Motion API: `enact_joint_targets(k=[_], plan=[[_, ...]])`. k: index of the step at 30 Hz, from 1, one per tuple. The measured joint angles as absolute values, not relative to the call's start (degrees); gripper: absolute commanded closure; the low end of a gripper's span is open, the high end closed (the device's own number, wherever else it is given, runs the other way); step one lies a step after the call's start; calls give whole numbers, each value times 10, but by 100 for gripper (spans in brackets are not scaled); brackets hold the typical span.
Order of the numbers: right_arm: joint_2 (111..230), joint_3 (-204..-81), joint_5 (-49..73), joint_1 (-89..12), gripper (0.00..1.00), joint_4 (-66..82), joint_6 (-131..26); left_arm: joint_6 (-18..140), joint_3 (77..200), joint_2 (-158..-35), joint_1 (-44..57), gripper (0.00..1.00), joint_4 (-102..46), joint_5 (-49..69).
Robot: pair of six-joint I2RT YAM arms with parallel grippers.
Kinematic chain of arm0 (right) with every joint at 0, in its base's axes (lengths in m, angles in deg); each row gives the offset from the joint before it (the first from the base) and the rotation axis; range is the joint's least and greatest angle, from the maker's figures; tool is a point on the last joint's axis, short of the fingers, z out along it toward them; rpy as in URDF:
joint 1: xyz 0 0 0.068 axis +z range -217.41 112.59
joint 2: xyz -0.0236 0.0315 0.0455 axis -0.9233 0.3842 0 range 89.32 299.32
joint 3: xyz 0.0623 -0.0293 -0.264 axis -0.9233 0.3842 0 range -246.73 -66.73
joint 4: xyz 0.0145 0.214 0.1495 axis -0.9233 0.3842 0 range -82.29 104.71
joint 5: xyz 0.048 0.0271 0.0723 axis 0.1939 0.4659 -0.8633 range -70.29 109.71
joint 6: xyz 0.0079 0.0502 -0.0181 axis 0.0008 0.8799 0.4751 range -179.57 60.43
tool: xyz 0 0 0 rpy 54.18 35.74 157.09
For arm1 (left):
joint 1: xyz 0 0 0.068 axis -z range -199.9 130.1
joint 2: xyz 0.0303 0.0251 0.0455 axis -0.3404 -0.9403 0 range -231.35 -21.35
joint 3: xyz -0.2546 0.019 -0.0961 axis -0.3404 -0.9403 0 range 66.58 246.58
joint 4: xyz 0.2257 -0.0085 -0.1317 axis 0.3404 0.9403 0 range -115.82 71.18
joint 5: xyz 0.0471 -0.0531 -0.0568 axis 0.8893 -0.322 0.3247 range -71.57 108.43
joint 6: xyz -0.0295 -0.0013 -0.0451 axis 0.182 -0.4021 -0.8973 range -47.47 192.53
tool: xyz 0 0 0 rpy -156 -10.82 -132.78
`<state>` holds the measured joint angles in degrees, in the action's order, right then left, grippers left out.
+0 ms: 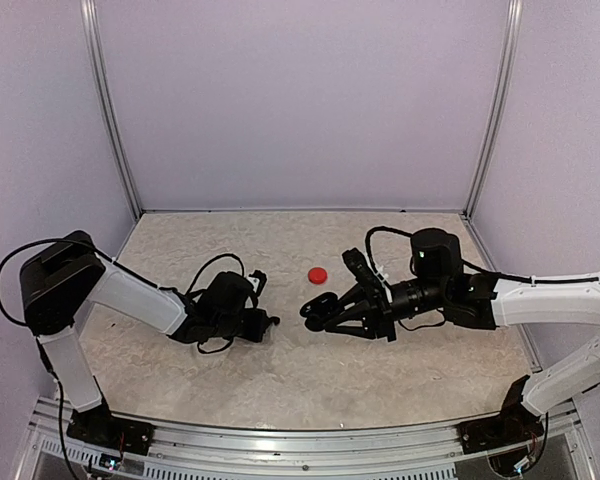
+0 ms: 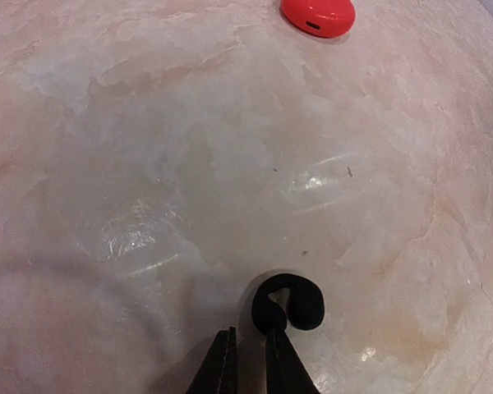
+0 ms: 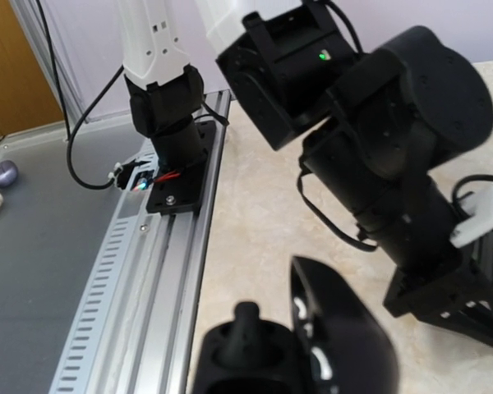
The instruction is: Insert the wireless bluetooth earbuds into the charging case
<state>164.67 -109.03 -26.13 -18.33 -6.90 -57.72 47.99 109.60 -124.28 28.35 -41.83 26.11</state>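
Where one black earbud lies, one red case sits well apart.

The left arm and right arm had white link shells, black joints and looping black cables; left hand and right hand were black.

No legible text, brand or number anywhere (the arm housings perhaps too blurred)
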Motion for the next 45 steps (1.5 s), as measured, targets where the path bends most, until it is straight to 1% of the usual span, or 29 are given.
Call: enact_joint_targets(k=[4, 7, 9, 15, 20, 29, 38, 45], plan=[[1647, -1090, -264, -184, 100, -69, -577, 507, 1119, -1263, 282, 83, -419, 260], [1647, -1086, -264, -184, 100, -70, -577, 533, 1133, -1275, 279, 79, -421, 257], [1647, -1084, -264, -184, 100, -70, -577, 549, 1139, -1282, 273, 74, -428, 248], [1647, -1083, -264, -185, 100, -69, -577, 570, 1157, -1297, 250, 54, -442, 230], [1646, -1083, -264, -185, 100, -69, -577, 570, 1141, -1278, 242, 45, -458, 233], [1646, -1083, -264, -185, 100, -69, -577, 572, 1146, -1256, 278, 39, -466, 246], [1646, -1083, -264, -186, 100, -69, -577, 561, 1192, -1284, 286, 42, -433, 293], [1646, -1083, -264, -186, 100, -69, -577, 561, 1213, -1307, 287, 39, -404, 298]])
